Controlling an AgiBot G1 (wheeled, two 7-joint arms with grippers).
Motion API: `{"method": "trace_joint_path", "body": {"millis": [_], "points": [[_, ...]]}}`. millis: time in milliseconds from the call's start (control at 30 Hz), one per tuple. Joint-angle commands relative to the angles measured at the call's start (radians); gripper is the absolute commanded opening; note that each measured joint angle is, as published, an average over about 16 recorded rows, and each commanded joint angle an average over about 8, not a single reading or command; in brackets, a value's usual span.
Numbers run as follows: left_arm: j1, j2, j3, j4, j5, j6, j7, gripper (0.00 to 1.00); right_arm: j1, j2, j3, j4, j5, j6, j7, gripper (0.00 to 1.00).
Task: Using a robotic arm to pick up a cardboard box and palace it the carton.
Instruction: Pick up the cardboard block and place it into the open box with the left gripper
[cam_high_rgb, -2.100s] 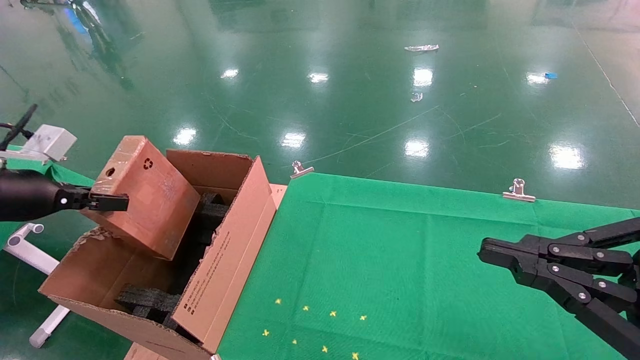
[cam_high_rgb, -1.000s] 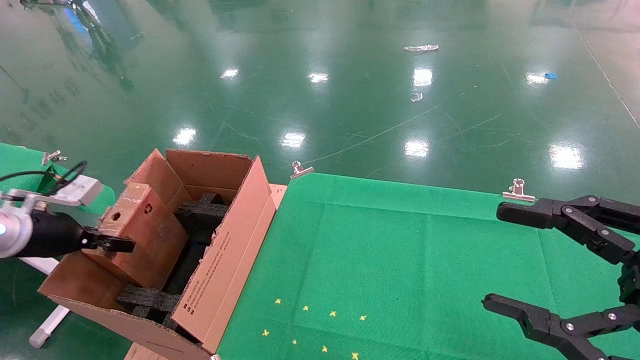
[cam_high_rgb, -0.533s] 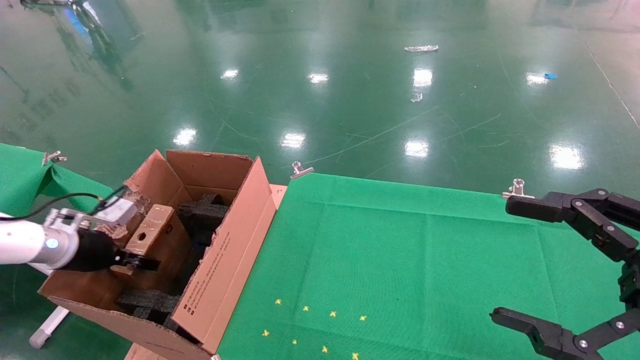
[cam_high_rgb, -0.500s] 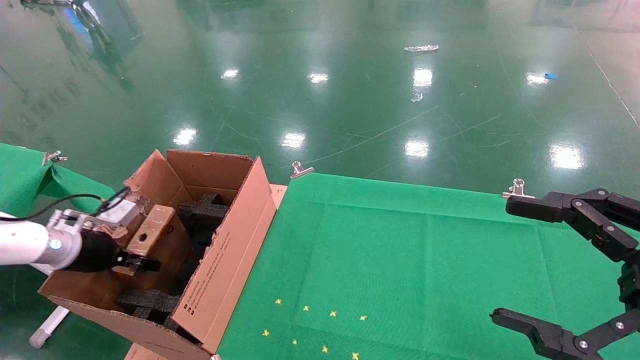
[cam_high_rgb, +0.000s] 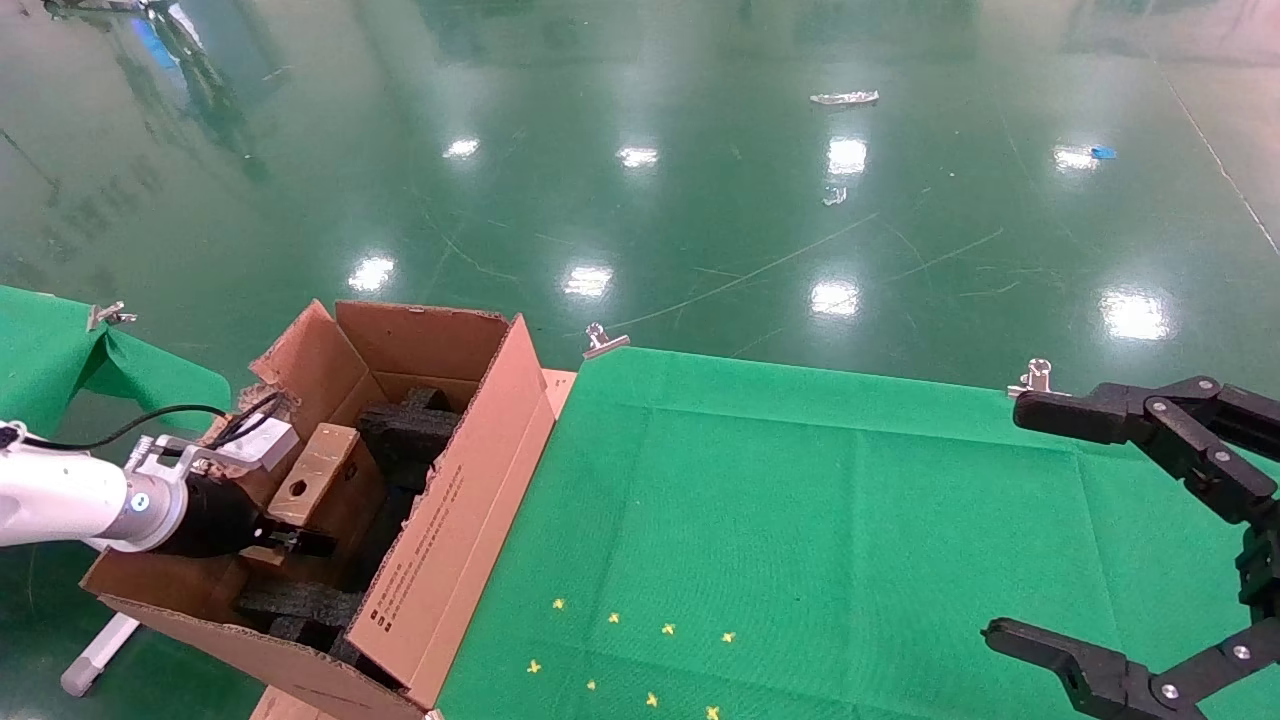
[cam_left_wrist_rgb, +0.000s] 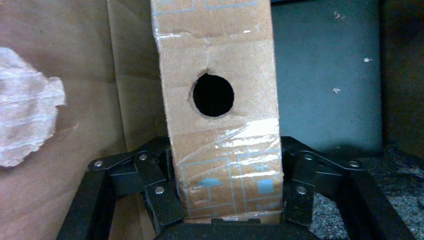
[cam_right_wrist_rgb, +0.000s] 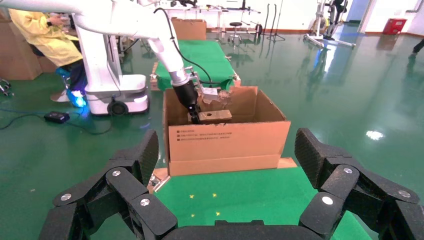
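The large brown carton (cam_high_rgb: 455, 500) stands open at the left end of the green table. Inside it, against the far-left wall, sits the small cardboard box (cam_high_rgb: 325, 475) with its round hole facing up. The white robotic arm (cam_high_rgb: 60, 495) reaches into the carton, and my left gripper (cam_high_rgb: 285, 535) is shut on the box's near end. In the left wrist view both black fingers (cam_left_wrist_rgb: 160, 192) press the box's (cam_left_wrist_rgb: 220, 60) sides. My right gripper (cam_high_rgb: 1005, 520) hangs wide open over the table's right side, holding nothing; its wrist view shows the carton (cam_right_wrist_rgb: 227, 140) and the box (cam_right_wrist_rgb: 212, 116) beyond.
Black foam pieces (cam_high_rgb: 410, 430) line the carton's floor. The green cloth table (cam_high_rgb: 800, 500) carries yellow cross marks (cam_high_rgb: 620, 650) and metal clips (cam_high_rgb: 602, 340) on its far edge. A second green table (cam_high_rgb: 50, 350) and a white pipe stand (cam_high_rgb: 90, 660) are at the left.
The left gripper has brought the box down from above the carton into it, against the left wall. The right gripper went from shut to wide open and has since stayed put.
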Motion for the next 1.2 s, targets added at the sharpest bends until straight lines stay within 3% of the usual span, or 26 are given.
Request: {"method": "trace_joint_path", "body": {"millis": [33,933,1200], "points": [[-0.005,0.009,-0.006,0.026,-0.008,0.007,0.028,1.00,0.000,0.000,0.000,0.000,0.000,0.000,0.000,1.00],[-0.073,0.065,-0.018,0.171,-0.022,0.059,0.145,1.00,0.000,0.001,-0.002,0.000,0.001,0.001,-0.001,1.00],[-0.147,0.056,-0.015,0.177,-0.014,0.058,0.156,1.00,0.000,0.001,-0.002,0.000,0.001,0.001,-0.001,1.00]]}}
